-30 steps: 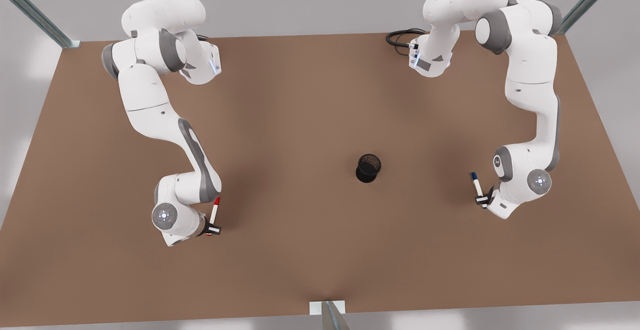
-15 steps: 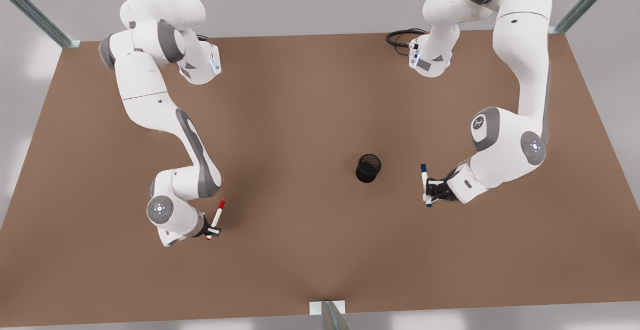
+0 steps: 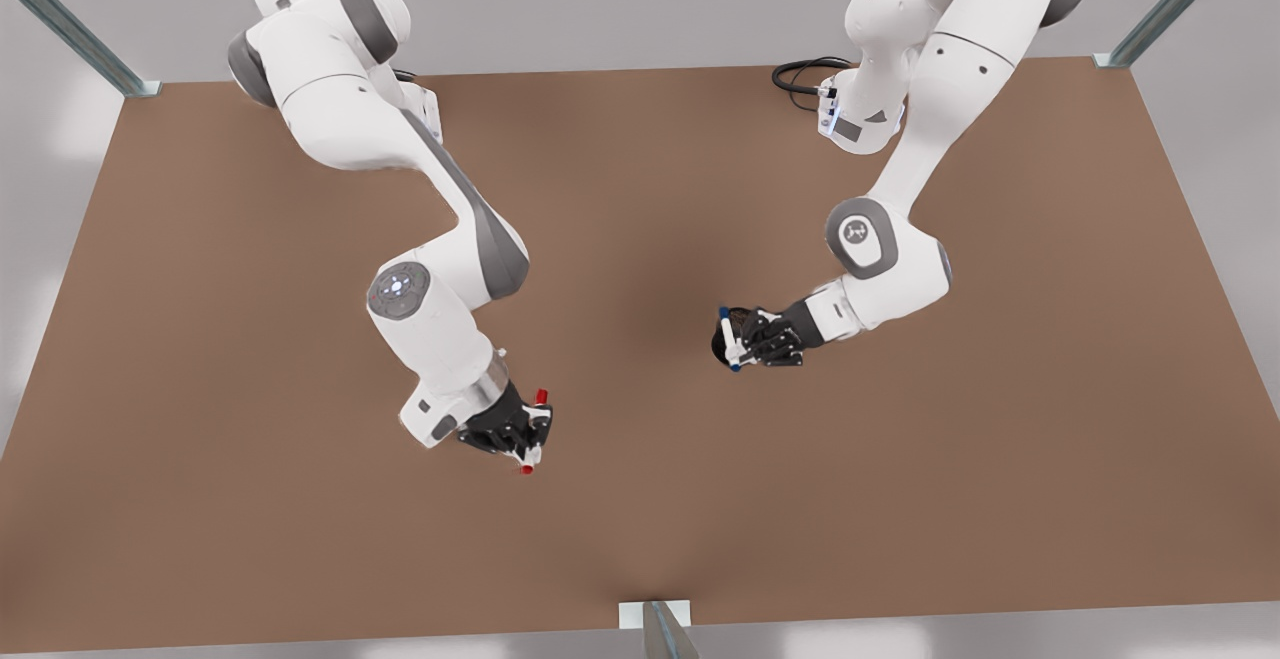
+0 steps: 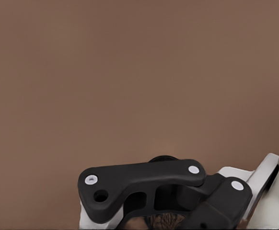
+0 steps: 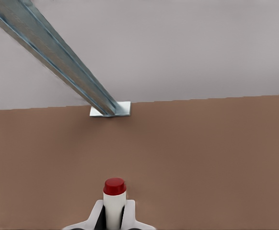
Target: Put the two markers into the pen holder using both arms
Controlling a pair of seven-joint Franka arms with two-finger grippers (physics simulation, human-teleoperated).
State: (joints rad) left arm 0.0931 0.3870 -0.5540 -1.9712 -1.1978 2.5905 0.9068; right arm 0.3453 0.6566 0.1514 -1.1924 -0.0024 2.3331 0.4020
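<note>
Right gripper [image 3: 530, 436] clamped on red-capped marker [image 3: 533, 428], held above the table [image 3: 200, 339] toward its near edge, well apart from the pen holder [image 3: 722, 343]. Left gripper [image 3: 745, 339] pinching blue-capped marker [image 3: 730, 338] directly over the black mesh pen holder near table centre.

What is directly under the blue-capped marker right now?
In the front view the blue-capped marker, clamped in the left gripper, hangs over the black mesh pen holder. The gripper covers most of the holder, so its inside cannot be seen.
</note>
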